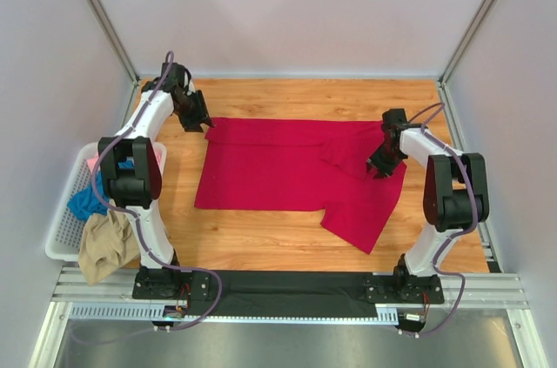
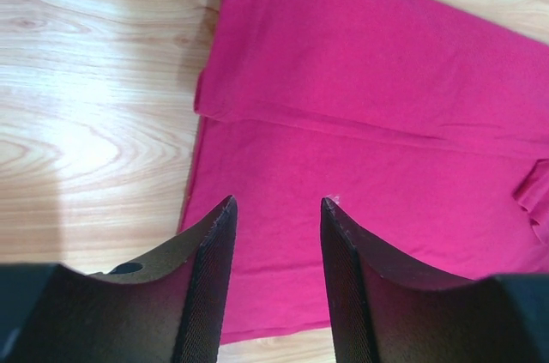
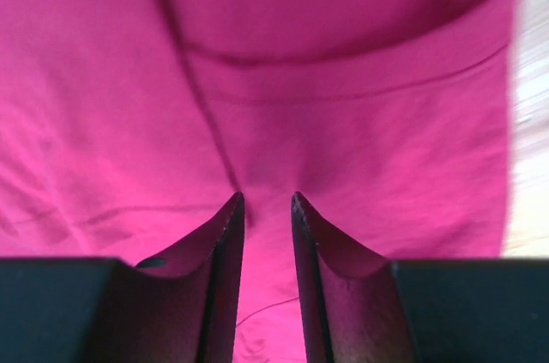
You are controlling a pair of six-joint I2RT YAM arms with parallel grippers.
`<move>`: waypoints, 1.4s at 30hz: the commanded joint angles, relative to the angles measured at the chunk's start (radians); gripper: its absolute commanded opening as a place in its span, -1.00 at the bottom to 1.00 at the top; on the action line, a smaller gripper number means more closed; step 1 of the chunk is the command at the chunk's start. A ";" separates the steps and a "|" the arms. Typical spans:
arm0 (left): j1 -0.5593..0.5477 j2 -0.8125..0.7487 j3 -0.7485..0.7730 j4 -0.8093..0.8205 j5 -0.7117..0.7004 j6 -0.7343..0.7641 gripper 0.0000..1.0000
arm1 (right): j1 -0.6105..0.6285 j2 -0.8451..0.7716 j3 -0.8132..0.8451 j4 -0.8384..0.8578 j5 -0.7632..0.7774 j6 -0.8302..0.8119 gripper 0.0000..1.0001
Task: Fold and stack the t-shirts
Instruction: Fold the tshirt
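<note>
A large crimson t-shirt (image 1: 287, 172) lies spread on the wooden table, its right part folded over into a flap that points toward the front. My left gripper (image 1: 198, 117) hovers at the shirt's far left corner. In the left wrist view its jaws (image 2: 279, 202) stand open above the red cloth (image 2: 369, 80), with nothing between them. My right gripper (image 1: 380, 163) is low over the shirt's right side. In the right wrist view its jaws (image 3: 268, 197) are narrowly apart, a crease of the cloth (image 3: 360, 123) running up to the tips, and nothing is pinched.
A white lattice basket (image 1: 61, 229) stands at the table's left edge beside the left arm. It holds a teal t-shirt (image 1: 87, 203) and a pink one (image 1: 92, 162); a tan one (image 1: 106, 250) hangs over its front rim. White walls enclose the table.
</note>
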 commanded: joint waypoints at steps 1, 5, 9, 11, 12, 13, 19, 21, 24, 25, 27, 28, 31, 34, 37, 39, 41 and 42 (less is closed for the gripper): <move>0.015 0.024 0.013 0.011 -0.028 -0.006 -0.03 | 0.059 -0.059 -0.008 0.065 0.021 0.067 -0.41; 0.015 0.061 0.036 0.007 -0.064 -0.019 -0.09 | 0.082 -0.069 -0.003 0.054 0.058 0.081 -0.41; 0.015 0.104 0.047 0.004 -0.065 -0.029 -0.16 | 0.089 -0.074 0.004 0.052 0.066 0.089 -0.41; 0.015 0.122 0.038 0.024 -0.062 -0.023 -0.19 | 0.097 -0.066 0.007 0.052 0.063 0.086 -0.41; 0.015 0.128 0.036 0.035 -0.073 -0.019 -0.19 | 0.097 -0.063 0.012 0.055 0.059 0.083 -0.41; 0.015 0.148 0.041 0.037 -0.081 -0.016 -0.20 | 0.098 -0.060 0.015 0.048 0.060 0.074 -0.42; 0.015 0.226 0.096 0.006 -0.099 0.015 -0.26 | 0.098 -0.059 0.015 0.061 0.072 0.051 -0.43; 0.015 0.246 0.111 -0.009 -0.123 0.017 -0.27 | 0.098 -0.057 0.010 0.078 0.049 0.041 -0.44; 0.015 0.260 0.130 -0.037 -0.120 0.009 -0.32 | 0.097 -0.060 0.003 0.088 0.046 0.031 -0.45; 0.015 0.259 0.131 -0.048 -0.119 -0.002 -0.35 | 0.097 -0.066 0.003 0.086 0.048 0.028 -0.45; 0.015 0.228 0.134 -0.069 -0.130 -0.011 -0.35 | 0.098 -0.071 0.010 0.086 0.043 0.005 -0.45; 0.017 0.208 0.131 -0.068 -0.136 -0.017 -0.35 | 0.097 -0.074 0.017 0.091 0.022 -0.009 -0.45; 0.013 0.135 0.125 -0.052 -0.130 -0.017 -0.24 | 0.098 -0.057 0.053 0.101 -0.088 -0.093 -0.46; 0.012 0.090 0.125 -0.007 -0.073 -0.009 -0.21 | 0.118 -0.034 0.107 0.108 -0.148 -0.172 -0.48; 0.012 0.091 0.130 0.075 0.028 -0.005 -0.20 | 0.151 -0.007 0.147 0.140 -0.191 -0.212 -0.47; 0.009 0.134 0.176 0.084 0.047 -0.002 -0.20 | 0.174 0.012 0.165 0.152 -0.221 -0.227 -0.46; 0.006 0.180 0.223 0.064 0.035 0.007 -0.21 | 0.197 0.029 0.170 0.181 -0.212 -0.250 -0.45; 0.007 0.231 0.278 0.041 0.031 0.017 -0.22 | 0.198 0.033 0.167 0.198 -0.210 -0.255 -0.45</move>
